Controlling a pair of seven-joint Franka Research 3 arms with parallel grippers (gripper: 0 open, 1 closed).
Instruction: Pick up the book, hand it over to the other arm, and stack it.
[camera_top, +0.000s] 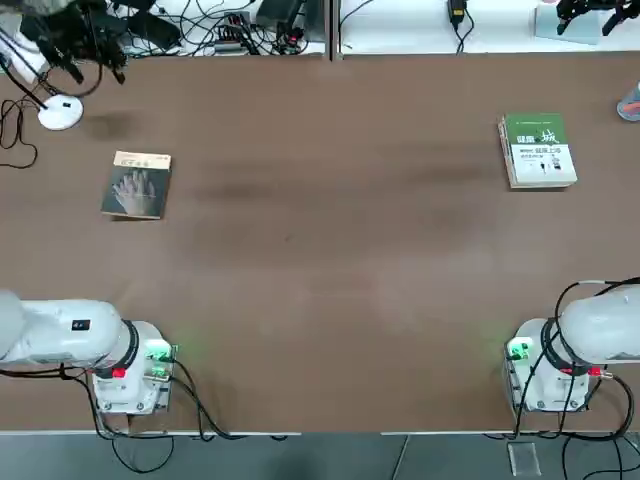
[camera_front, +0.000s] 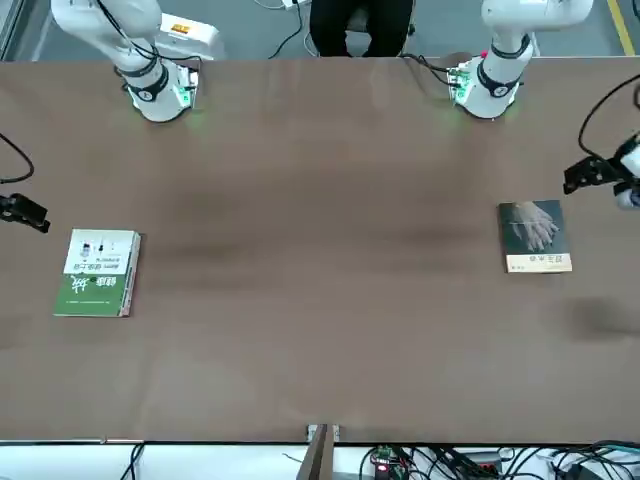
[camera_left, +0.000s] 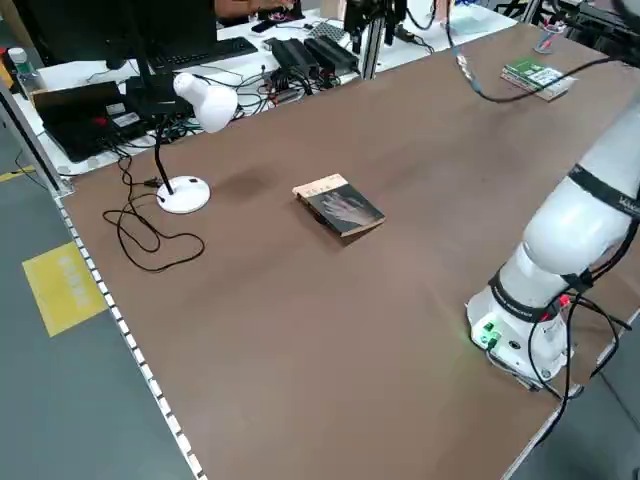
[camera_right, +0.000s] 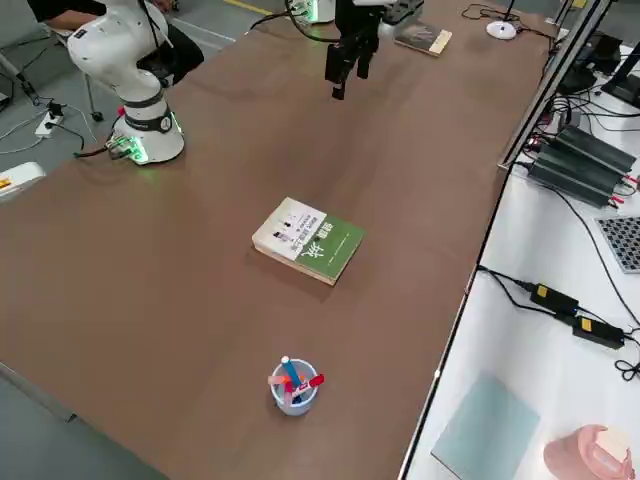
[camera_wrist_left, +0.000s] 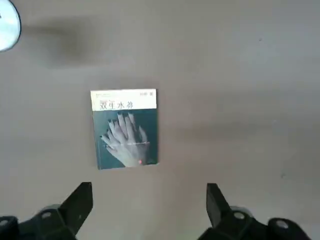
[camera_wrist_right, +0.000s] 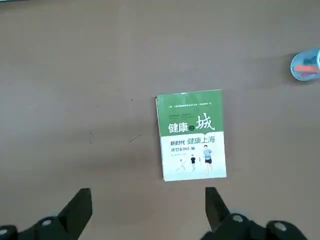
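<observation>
A: Quickly, where's the book (camera_top: 137, 186)?
B: Flat on the counter (camera_top: 320, 260), left side, cover up. Nothing touching it.
A: Nearer arm?
B: Left, clearly. Left hand (camera_wrist_left: 148, 189) high above it, fingers spread wide, nothing held. Book below and a little ahead of the fingertips, somewhat off-centre between them.
A: Long axis?
B: Runs away from the robot, tan strip at the far end, slight tilt in the top view. Crosswise to the line joining the two fingers, so probably a close across the narrow width once lowered and centred.
A: Right hand (camera_wrist_right: 148, 192)?
B: Also spread wide and empty, over the green book (camera_wrist_right: 191, 136) on the right side. Well apart from the task book.
A: Writing?
B: Tan strip reads "双生水莽"; small print beside it too small to tell. Green book: "健康" and "城" in large white, then "新时代 健康上海"; the line under that unreadable.
A: Anything else?
B: Cup (camera_wrist_right: 306, 65) of pens near the green book.
</observation>
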